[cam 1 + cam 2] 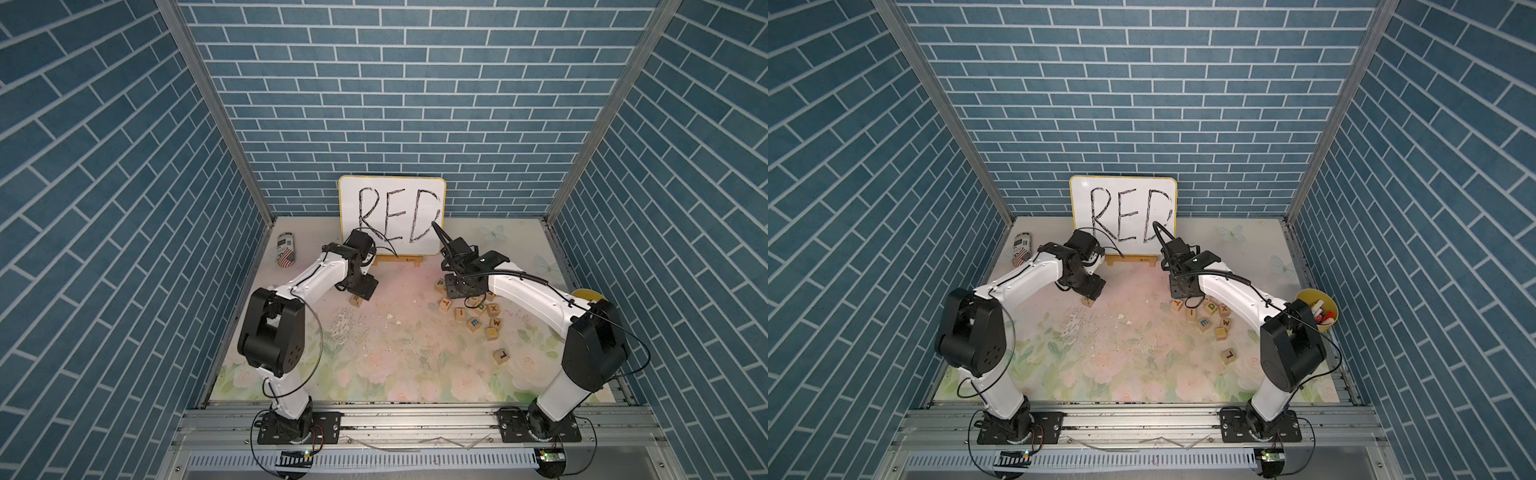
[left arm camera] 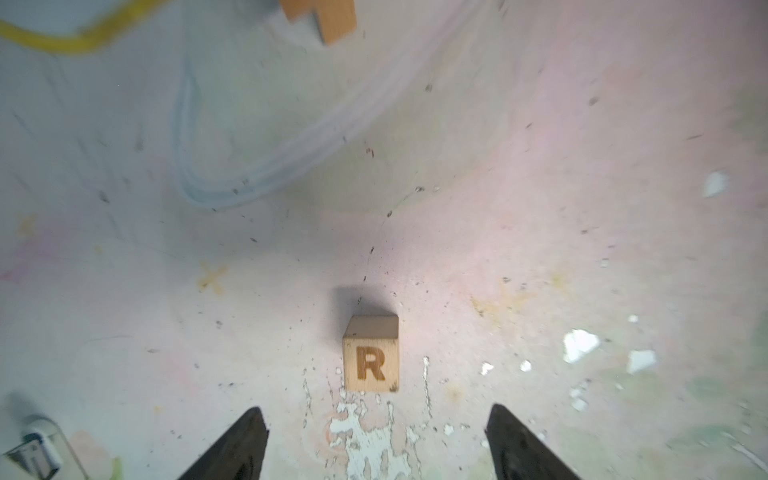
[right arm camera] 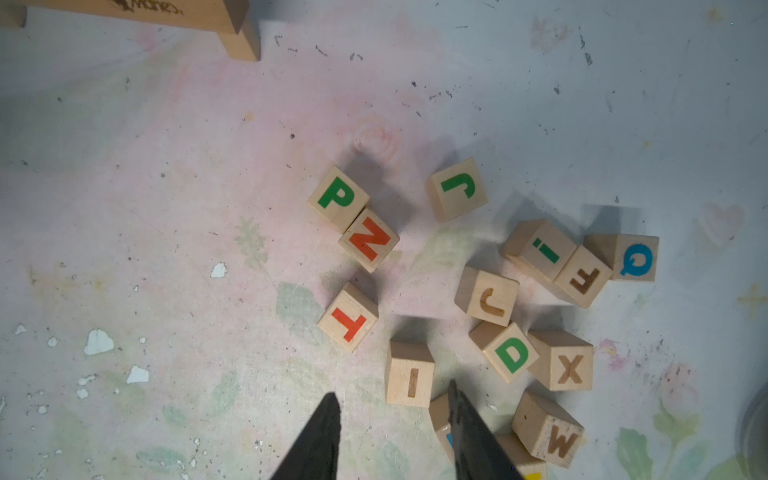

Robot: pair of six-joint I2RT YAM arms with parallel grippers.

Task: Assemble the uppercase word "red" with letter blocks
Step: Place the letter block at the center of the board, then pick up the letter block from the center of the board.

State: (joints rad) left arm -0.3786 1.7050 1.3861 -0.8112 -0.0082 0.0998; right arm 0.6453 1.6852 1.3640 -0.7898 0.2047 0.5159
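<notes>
**R out on its own, E and D in the pile**

Closest to the arm bases is an L cube (image 1: 501,355), by itself on the flowery mat (image 1: 374,374). Just behind it, on the right side, the pile starts. The E cube (image 1: 473,323) sits at its near edge with the W cube (image 1: 496,322) close by. The D cube (image 3: 512,354) is right behind E, tucked up against the X cube (image 3: 570,368) and a brown J cube (image 3: 490,301).

The right gripper (image 3: 391,388) hangs over this bunch, fingers only a little apart and nothing pinched, with the I cube (image 3: 411,380) right at the tips. One finger covers another cube, can't tell if it touches. Further back are the T cube (image 3: 349,318), then the N cube (image 3: 369,240) and P cube (image 3: 337,198), which touch each other.

Over on the left, well apart from the pile, the R cube (image 2: 371,361) sits flat on the mat, just ahead of the left gripper (image 2: 376,409). Its jaws are spread wide and touch nothing.

Right at the back, the whiteboard (image 1: 392,216) reading RED stands on a small wooden easel (image 1: 399,261)
</notes>
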